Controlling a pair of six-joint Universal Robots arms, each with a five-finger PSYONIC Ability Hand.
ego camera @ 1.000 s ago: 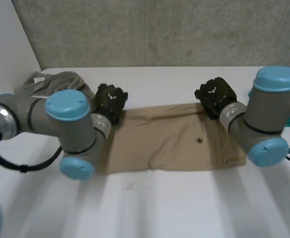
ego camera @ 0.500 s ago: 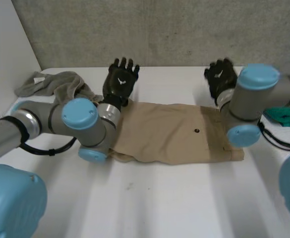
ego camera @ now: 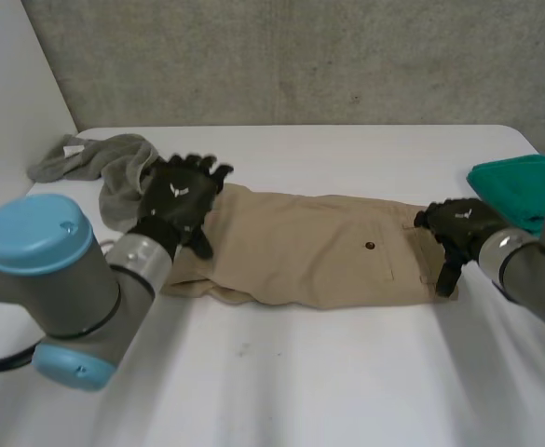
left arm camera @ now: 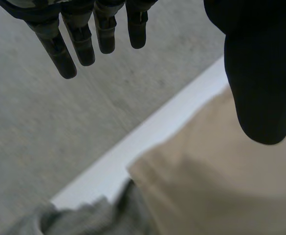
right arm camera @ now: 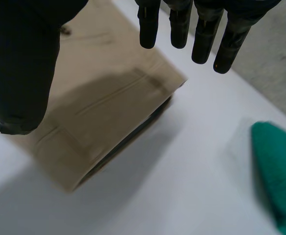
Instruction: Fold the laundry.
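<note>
A: One worry, left side: grey cloth lies just beside open left robot hand, which is over tan trousers' end. Could snag both.

B: Right robot hand open too, at waistband end. A shallow grab there would likely skew the fold on bench.

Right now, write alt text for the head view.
A folded tan garment lies across the white table, the left hand open over one end and the right hand open at the other. A grey cloth lies beside the left hand, a green cloth beside the right.
</note>
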